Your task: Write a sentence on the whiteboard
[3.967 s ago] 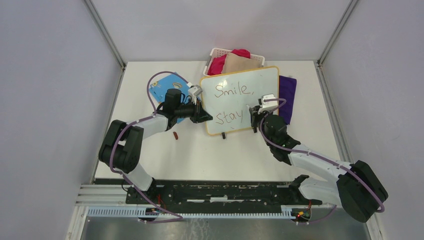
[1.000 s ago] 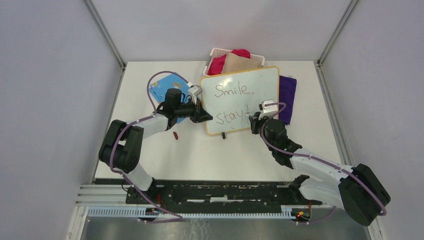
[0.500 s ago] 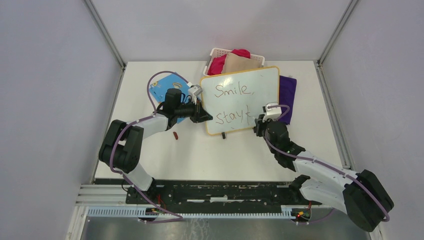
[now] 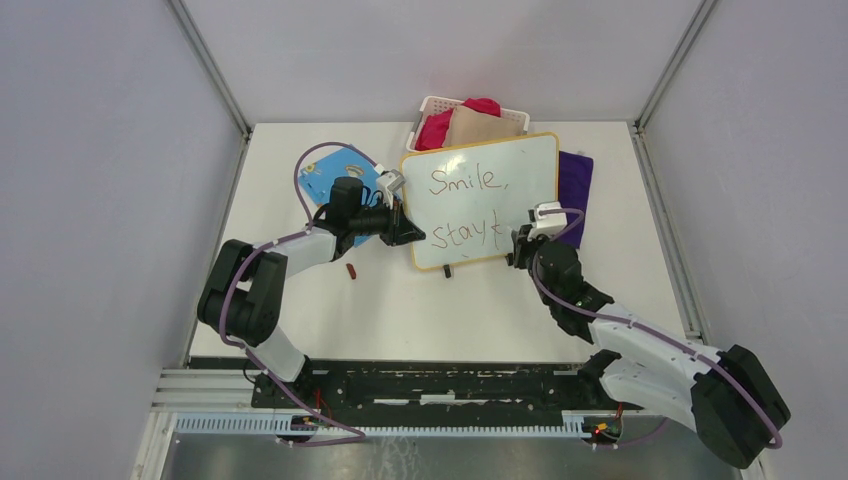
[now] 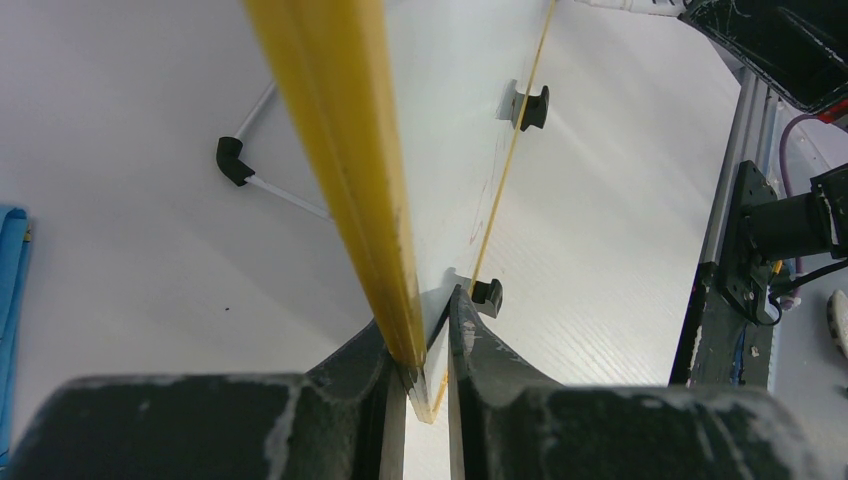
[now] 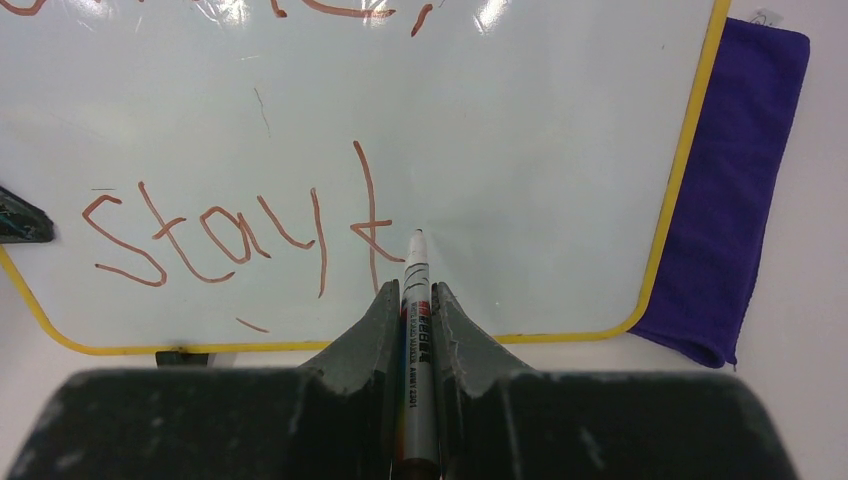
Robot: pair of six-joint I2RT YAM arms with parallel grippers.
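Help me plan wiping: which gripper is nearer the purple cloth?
Right. The right gripper holds a marker by the whiteboard's lower right, near the purple cloth; the left gripper clamps the board's opposite edge.

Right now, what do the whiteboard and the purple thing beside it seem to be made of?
The whiteboard: a smooth, glossy white surface, judging by the light glare on it; its yellow frame looks like plastic. The purple cloth: soft matte fabric, perhaps microfibre, folded with rounded edges.

Yellow-framed whiteboard [image 4: 530,165] w/ partial red sentence [image 4: 455,182]
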